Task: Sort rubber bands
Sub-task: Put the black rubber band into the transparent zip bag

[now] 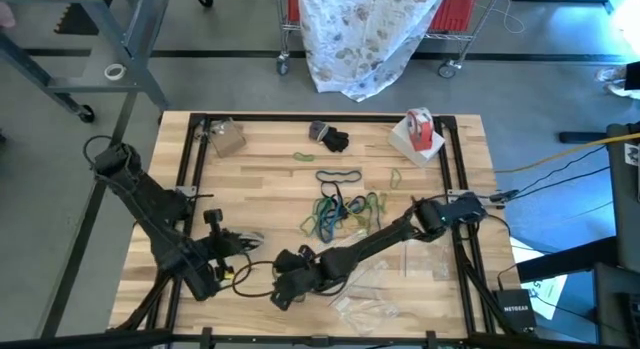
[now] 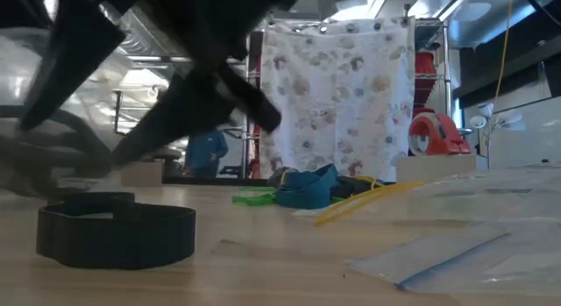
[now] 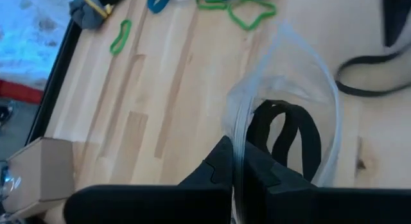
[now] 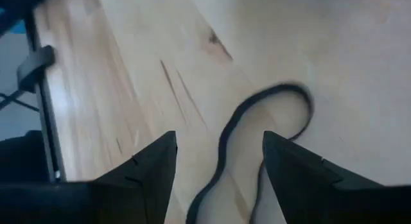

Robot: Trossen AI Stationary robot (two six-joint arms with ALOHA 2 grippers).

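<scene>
Left gripper (image 3: 236,176) pinches shut a clear bag (image 3: 302,89) holding one black band (image 3: 286,137); right gripper (image 4: 218,172) gapes empty over another black band (image 4: 257,131); pile (image 1: 345,214) unsorted.

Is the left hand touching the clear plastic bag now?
Touching. In the left wrist view, the left hand is shut on the edge of the clear plastic bag, with a black rubber band inside it.

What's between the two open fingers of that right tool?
A black rubber band lying on bare wooden table, seen in the right wrist view.
</scene>
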